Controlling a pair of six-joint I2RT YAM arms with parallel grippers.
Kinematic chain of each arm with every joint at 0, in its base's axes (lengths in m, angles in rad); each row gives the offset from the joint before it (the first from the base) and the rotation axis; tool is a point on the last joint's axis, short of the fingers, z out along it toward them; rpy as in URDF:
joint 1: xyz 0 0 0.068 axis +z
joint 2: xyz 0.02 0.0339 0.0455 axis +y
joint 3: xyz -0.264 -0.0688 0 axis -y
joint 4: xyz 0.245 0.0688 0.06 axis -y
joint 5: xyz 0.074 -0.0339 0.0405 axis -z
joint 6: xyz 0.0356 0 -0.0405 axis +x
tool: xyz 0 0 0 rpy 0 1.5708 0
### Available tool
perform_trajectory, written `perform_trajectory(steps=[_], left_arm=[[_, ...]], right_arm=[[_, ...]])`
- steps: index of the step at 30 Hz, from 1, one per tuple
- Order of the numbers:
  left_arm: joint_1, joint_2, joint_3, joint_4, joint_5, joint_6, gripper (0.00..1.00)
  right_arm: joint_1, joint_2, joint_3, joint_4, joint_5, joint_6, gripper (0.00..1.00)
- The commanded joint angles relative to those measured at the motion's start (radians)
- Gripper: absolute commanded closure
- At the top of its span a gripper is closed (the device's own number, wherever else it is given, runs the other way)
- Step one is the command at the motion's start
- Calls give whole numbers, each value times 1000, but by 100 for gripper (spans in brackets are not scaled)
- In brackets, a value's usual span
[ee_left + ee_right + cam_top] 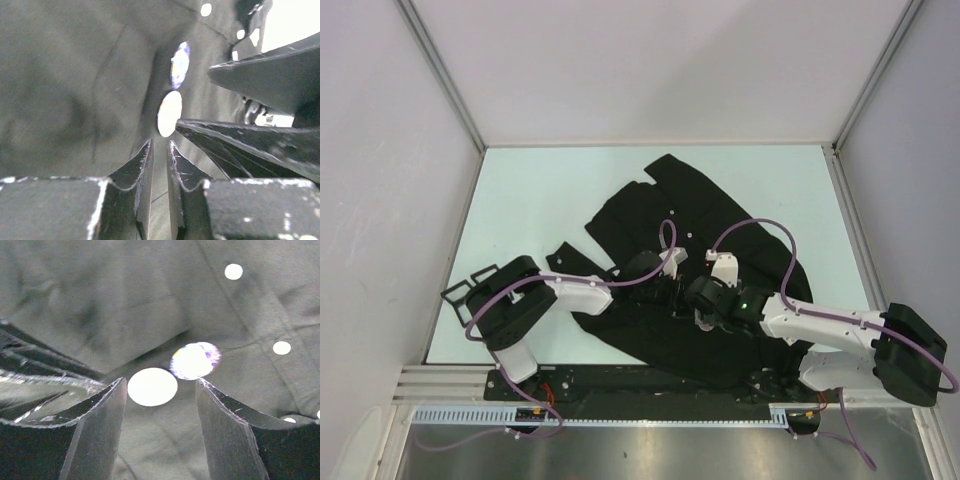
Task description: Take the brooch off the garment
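Jaws barely parted on the left, wide on the right, over the white-buttoned black garment (660,200).

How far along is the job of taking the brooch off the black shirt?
Done: the right gripper and left gripper are at two bright discs on the shirt. In hand: the right, open, frames the white disc, the purple-rimmed disc beside it; the left, narrowly parted, points at them. Left: both lie on the cloth, ungripped; which one to unpin is unclear.
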Motion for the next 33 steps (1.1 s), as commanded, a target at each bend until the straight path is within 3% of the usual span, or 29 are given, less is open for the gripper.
perform_trajectory(steps=[1,9,23,33], left_arm=[[-6,-86,-36,15,-71,4,80],[-6,-149,-110,-4,-119,-2,81],[-6,-147,-130,22,-94,-10,81],[-4,-140,-130,33,-84,-12,80]], right_arm=[[52,18,43,4,63,40,39],[74,120,52,56,42,40,46],[95,196,71,32,40,64,38],[123,231,104,-37,80,77,48]])
